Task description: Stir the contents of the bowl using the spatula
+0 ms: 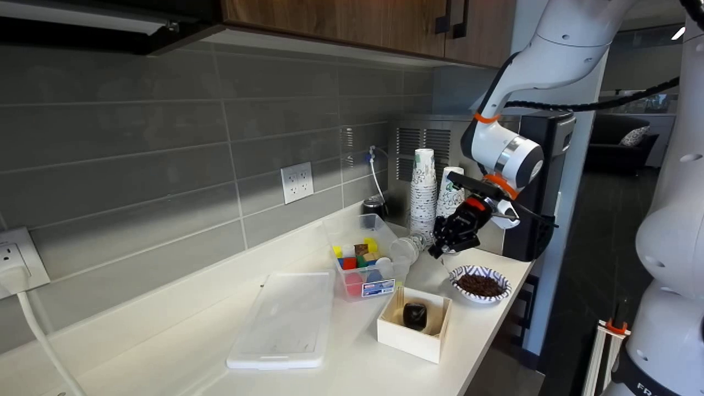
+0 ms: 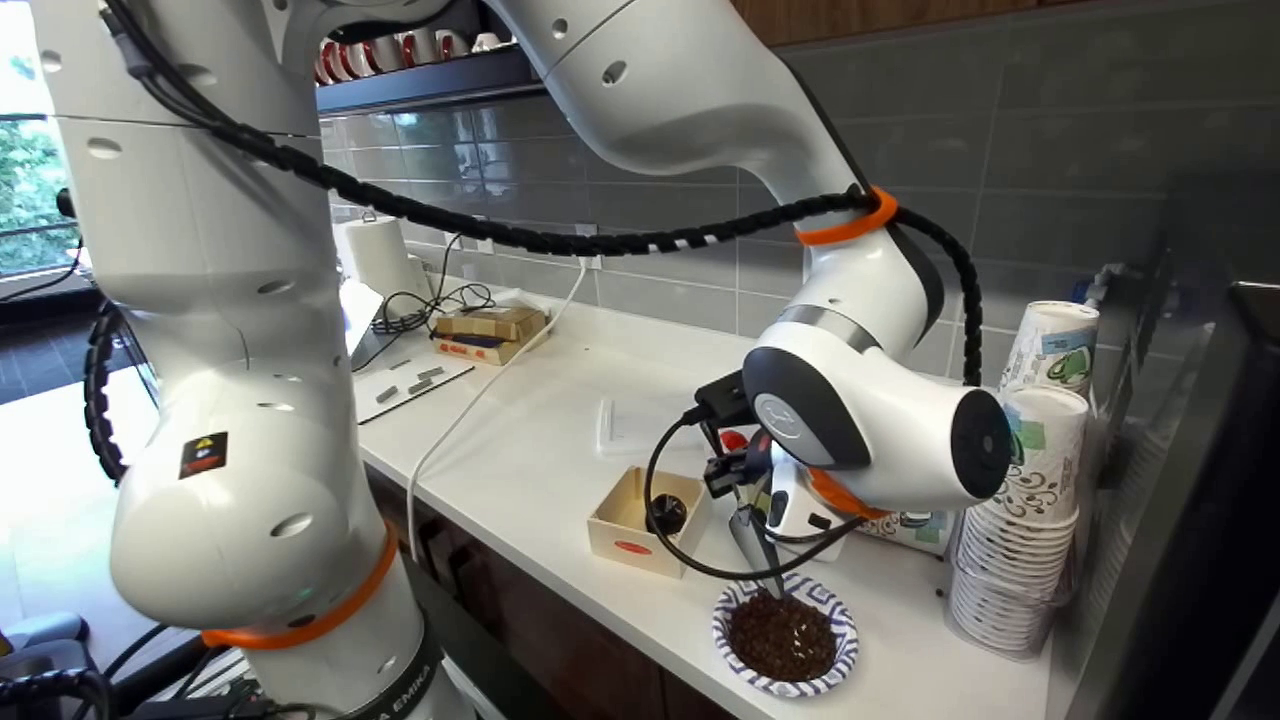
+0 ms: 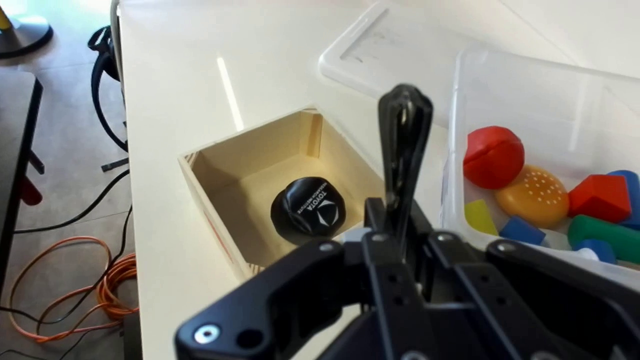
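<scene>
- Fingers (image 3: 387,280) are gripping the spatula (image 3: 405,140).
- Below them, the surface's (image 2: 900,610) edge is running near the bowl (image 2: 846,640), bare room reaching toward cups (image 2: 1035,480).
- The blue-patterned bowl is holding brown bits (image 2: 780,640), perhaps touching the spatula.

Gray tiled wall (image 1: 137,126), wooden cabinets (image 1: 352,27), bright window (image 2: 25,180)

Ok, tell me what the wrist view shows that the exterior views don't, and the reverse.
Only the wrist view: readable white lettering on the black object, and orange cable looped on the floor.
Only the exterior views: the patterned bowl with dark brown contents, and stacked paper cups.
Shared by all: the gripper, and the wooden box with that black object inside.
</scene>
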Motion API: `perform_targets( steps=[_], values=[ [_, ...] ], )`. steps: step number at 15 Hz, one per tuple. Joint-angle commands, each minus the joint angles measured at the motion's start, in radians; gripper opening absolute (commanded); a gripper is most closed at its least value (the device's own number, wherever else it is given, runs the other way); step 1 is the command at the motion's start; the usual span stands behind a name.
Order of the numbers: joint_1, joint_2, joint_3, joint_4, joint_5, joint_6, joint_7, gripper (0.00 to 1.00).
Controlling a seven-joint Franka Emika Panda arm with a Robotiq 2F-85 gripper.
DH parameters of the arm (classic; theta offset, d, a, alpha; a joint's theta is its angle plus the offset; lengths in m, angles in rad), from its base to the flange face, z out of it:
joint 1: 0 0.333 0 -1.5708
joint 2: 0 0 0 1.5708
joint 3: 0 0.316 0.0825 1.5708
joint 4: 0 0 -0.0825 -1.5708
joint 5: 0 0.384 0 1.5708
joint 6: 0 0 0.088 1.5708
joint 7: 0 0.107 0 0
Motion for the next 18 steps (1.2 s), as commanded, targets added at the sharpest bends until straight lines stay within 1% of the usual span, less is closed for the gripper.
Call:
perform_targets(
  steps=[1,4,8,11,14,18],
  values=[
    [0.012,0.005,0.017,0.021,0.068,-0.034,-0.009,0.03],
    [0.028,0.005,0.035,0.03,0.084,-0.036,-0.009,0.03],
    [0.037,0.011,0.038,0.043,0.038,-0.061,0.03,0.03],
    [0.03,0.022,0.026,0.053,-0.013,-0.116,0.073,0.03],
    [0.022,0.03,0.004,0.059,-0.079,-0.149,0.147,0.03],
    [0.01,0.02,-0.032,0.052,-0.145,-0.127,0.217,0.03]
  ],
)
